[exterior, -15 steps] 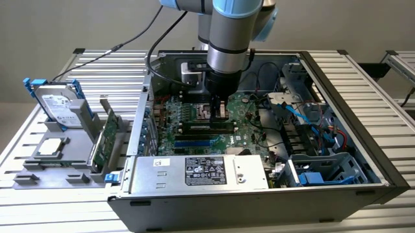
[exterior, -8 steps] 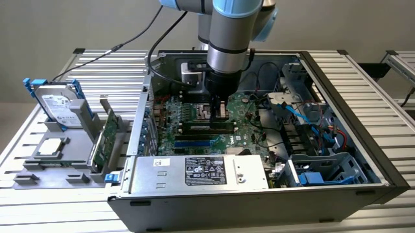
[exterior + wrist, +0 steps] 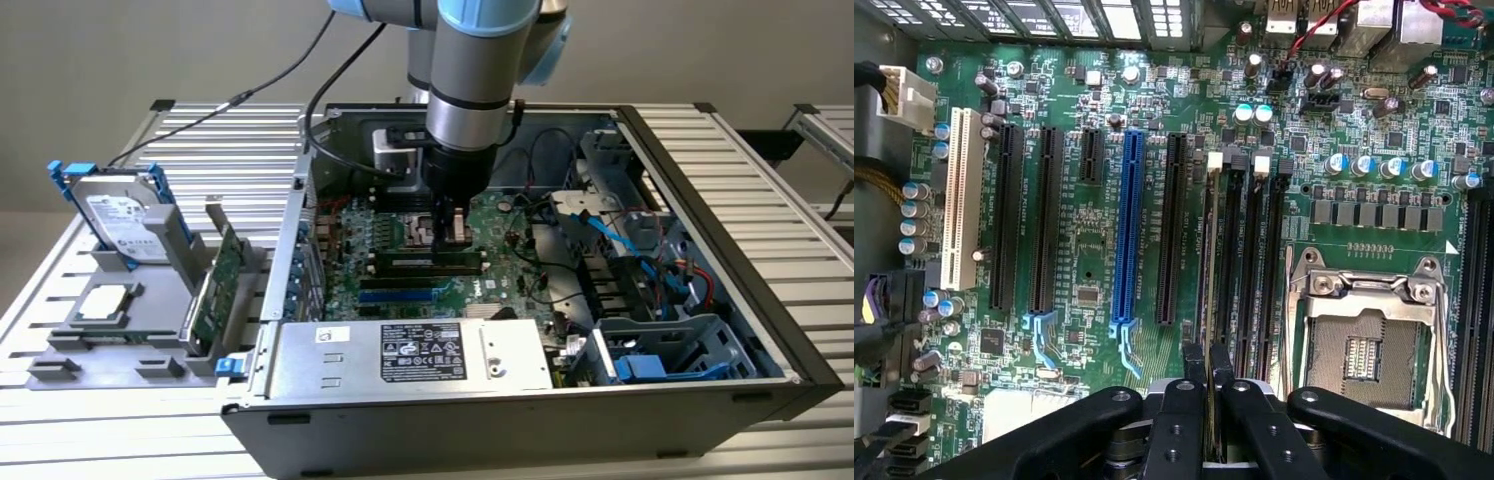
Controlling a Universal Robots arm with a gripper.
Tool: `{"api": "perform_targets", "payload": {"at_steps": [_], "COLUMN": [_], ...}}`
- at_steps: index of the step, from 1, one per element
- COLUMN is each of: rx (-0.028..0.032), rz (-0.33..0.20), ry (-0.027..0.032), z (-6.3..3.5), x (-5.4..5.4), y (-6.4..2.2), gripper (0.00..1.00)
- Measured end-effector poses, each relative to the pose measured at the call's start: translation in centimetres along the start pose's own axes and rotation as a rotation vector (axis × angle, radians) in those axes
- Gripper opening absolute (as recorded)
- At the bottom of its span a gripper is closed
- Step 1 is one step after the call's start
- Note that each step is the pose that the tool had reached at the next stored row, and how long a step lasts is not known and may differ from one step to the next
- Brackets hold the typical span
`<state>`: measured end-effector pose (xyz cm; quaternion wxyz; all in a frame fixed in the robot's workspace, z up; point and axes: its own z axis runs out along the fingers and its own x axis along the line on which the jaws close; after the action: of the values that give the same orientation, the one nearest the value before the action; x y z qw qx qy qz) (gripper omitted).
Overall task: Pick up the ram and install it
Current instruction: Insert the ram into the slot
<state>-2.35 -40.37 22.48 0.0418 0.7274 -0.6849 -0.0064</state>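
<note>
Gripper (image 3: 1207, 362) clamped on ram (image 3: 1206, 262); stick edge-on, parallel above memory slots (image 3: 1258, 262), likely aligned for straight seating.

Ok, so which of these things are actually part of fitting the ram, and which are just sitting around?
In the job: the ram, gripped edge-on by the pincer; the black memory slots right by it.
Lying about: the hard drive and expansion card in the rack beside the case; the power supply; the processor socket.
</note>
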Motion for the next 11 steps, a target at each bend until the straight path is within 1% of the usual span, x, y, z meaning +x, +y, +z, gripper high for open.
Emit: {"api": "perform_targets", "payload": {"at_steps": [11], "rx": [0.0003], "rz": [-0.01], "ry": [0.0034], "z": [-0.01], "x": [-0.02], "y": [-0.11], "gripper": [0.13]}}
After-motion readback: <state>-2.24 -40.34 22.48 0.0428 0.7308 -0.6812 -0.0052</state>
